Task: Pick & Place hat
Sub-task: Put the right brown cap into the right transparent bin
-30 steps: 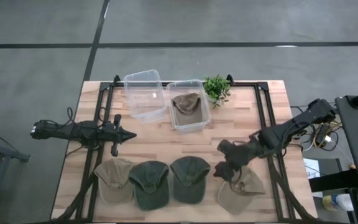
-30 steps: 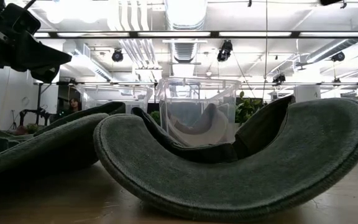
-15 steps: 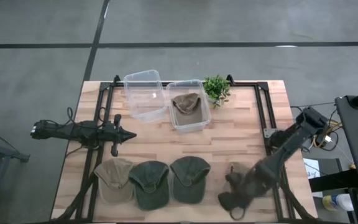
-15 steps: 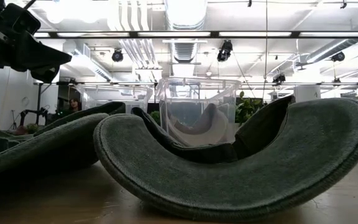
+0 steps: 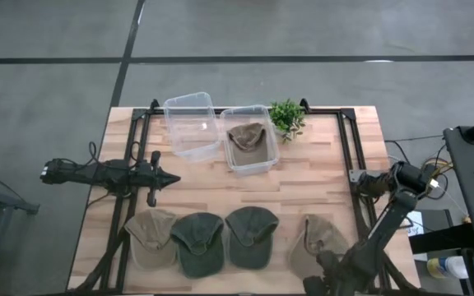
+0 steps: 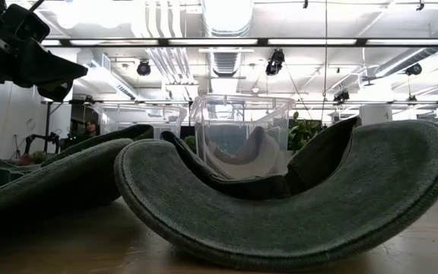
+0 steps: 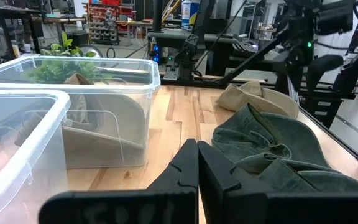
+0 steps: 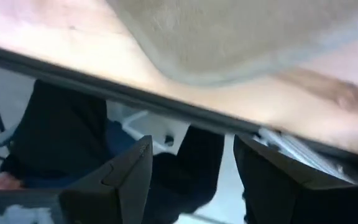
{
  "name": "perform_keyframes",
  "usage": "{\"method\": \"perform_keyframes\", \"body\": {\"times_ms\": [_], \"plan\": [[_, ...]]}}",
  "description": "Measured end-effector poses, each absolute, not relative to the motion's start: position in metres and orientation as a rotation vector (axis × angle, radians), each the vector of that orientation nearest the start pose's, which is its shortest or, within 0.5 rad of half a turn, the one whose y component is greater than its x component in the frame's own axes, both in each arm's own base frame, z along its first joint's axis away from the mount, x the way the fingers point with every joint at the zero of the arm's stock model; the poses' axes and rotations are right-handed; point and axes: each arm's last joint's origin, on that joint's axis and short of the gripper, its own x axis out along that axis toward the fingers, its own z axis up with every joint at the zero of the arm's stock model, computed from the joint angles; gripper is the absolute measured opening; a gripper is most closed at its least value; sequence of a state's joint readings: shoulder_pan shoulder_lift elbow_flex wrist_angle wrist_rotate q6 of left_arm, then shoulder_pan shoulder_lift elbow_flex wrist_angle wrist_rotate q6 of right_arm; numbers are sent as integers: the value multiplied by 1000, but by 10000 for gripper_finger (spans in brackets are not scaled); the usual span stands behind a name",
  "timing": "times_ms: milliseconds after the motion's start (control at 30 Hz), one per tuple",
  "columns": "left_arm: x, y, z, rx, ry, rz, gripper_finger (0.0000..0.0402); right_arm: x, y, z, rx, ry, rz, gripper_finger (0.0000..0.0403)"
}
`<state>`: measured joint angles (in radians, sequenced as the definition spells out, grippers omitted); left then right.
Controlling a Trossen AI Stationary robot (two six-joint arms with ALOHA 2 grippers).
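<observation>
Several hats lie upside down in a row along the table's near edge: a tan hat point(image 5: 151, 238), a dark green hat point(image 5: 197, 243), a green hat point(image 5: 252, 237) and, at the right end, another tan hat point(image 5: 315, 241). One more tan hat point(image 5: 247, 136) sits inside a clear bin point(image 5: 263, 161). My right gripper point(image 5: 319, 283) stands open at the near edge, just past the right tan hat's brim point(image 8: 229, 37), fingers point(image 8: 129, 180) slanting down and holding nothing. My left gripper point(image 5: 171, 177) waits shut over the table's left side.
A second clear bin point(image 5: 191, 123) stands left of the first at the back, and a small green plant point(image 5: 286, 115) to its right. Black frame rails point(image 5: 348, 156) run along both sides of the table. Bare wood lies between the bins and the hat row.
My right gripper has swung from above the right tan hat's far side toward the table's near edge and gone down, rolling and tipping more steeply downward, its fingers staying open. The hat has stayed where it was.
</observation>
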<state>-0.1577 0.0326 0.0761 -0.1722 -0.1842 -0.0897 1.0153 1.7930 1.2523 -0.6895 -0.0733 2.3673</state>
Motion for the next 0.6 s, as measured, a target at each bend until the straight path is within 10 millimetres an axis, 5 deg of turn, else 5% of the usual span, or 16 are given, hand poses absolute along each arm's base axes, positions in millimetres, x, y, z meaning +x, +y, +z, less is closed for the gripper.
{"method": "perform_keyframes", "body": {"times_ms": [367, 600], "plan": [[93, -9, 170, -68, 126, 33, 0, 204, 332, 196, 837, 1461, -275, 219], [93, -9, 170, -68, 126, 32, 0, 208, 339, 207, 439, 1566, -330, 219]]}}
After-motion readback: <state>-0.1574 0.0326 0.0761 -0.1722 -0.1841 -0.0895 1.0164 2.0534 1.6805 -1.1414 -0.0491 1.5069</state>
